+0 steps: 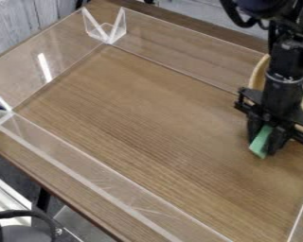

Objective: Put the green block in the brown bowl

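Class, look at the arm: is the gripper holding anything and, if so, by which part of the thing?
Yes, the green block. The fingers grip its upper part; its lower end sticks out beneath them.

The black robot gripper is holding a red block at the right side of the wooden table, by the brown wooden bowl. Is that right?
Not quite: the camera view shows that the block is bright green, not red. The rest stands.
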`<move>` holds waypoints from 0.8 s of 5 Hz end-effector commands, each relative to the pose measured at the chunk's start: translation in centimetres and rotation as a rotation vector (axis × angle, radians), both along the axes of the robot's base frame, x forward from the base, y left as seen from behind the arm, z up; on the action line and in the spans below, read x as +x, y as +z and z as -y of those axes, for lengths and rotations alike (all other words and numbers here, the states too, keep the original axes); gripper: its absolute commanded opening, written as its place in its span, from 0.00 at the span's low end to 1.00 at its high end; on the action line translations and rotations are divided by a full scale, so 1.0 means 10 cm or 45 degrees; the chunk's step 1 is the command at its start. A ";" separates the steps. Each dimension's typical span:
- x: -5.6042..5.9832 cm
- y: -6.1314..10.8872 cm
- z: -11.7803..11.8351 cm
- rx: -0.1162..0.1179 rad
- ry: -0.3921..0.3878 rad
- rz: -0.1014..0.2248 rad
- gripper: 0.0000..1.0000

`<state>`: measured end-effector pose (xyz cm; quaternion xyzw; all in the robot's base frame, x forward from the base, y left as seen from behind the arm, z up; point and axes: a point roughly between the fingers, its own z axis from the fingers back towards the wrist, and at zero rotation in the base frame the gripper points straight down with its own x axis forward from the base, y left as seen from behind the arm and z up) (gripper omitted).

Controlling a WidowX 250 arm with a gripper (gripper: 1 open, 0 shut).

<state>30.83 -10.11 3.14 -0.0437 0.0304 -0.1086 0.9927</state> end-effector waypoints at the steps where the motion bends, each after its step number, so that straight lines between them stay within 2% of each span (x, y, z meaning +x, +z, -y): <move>1: 0.16 0.08 -0.01 -0.013 0.020 0.061 0.00; 4: 0.24 -0.07 -0.11 0.006 0.068 0.028 0.00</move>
